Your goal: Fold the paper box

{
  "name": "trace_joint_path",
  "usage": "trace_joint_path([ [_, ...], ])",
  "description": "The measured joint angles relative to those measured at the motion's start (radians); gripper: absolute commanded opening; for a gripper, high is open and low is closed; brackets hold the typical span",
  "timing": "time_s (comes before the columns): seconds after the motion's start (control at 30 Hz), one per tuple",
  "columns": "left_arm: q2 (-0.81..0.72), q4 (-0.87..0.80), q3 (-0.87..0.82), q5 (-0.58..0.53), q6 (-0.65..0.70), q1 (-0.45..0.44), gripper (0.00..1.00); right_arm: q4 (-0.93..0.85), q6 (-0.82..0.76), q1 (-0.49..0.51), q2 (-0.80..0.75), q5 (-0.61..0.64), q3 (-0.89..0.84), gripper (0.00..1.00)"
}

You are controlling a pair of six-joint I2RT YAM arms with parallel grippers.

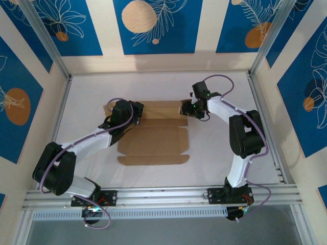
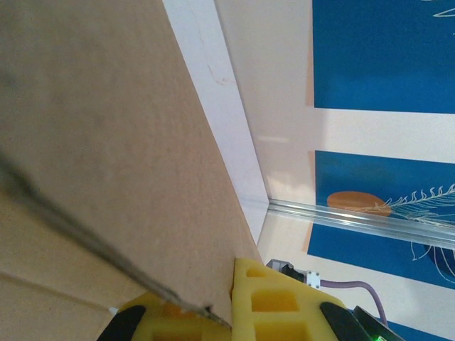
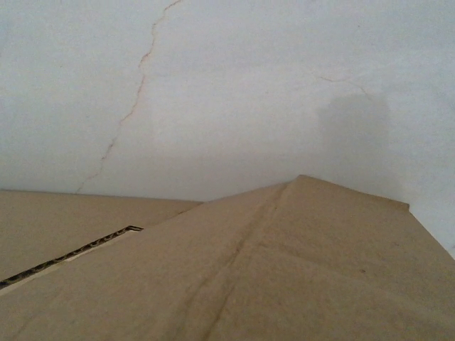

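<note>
The paper box [image 1: 153,145] is brown and lies opened out near the middle of the white table [image 1: 214,168], a little closer to the near edge than to the far edge. Most of it is flat. A long flap runs along its near side, and a long strip runs along its far side. The left gripper [image 1: 134,116] is at the far left part of the box, on that far strip. In the left wrist view its yellow fingers [image 2: 274,305] are pressed tight together with the cardboard edge pinched between them, so it is grasping the box. The right gripper [image 1: 188,108] is at the far right corner of the box, right at the cardboard. I cannot tell if it is let go or squeezed, as it looks too small from above. In the right wrist view a corner of the brown cardboard sits very close to the camera with the white table behind it, and a thin crooked line [image 3: 135,92] runs across the table top. Blue and cream walls [image 1: 153,25] stand around the table, and a metal rail [image 1: 163,194] runs along its near edge, where both arms are bolted.
</note>
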Motion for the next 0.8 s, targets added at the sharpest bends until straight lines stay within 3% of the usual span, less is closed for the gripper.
trace_joint_path([
  [0.23, -0.012, 0.006, -0.016, -0.008, -0.024, -0.002, 0.00, 0.075, -0.007, 0.016, 0.014, 0.002, -0.047, 0.59],
  [0.43, -0.034, 0.003, -0.034, -0.012, -0.074, -0.003, 0.00, 0.186, 0.008, 0.013, -0.074, 0.036, -0.191, 0.53],
  [0.6, -0.047, -0.032, -0.034, -0.024, -0.112, -0.006, 0.00, 0.300, 0.018, 0.013, -0.143, 0.078, -0.327, 0.58],
  [0.8, -0.064, -0.068, -0.034, -0.046, -0.138, -0.008, 0.00, 0.376, 0.139, 0.009, -0.171, 0.091, -0.394, 0.56],
])
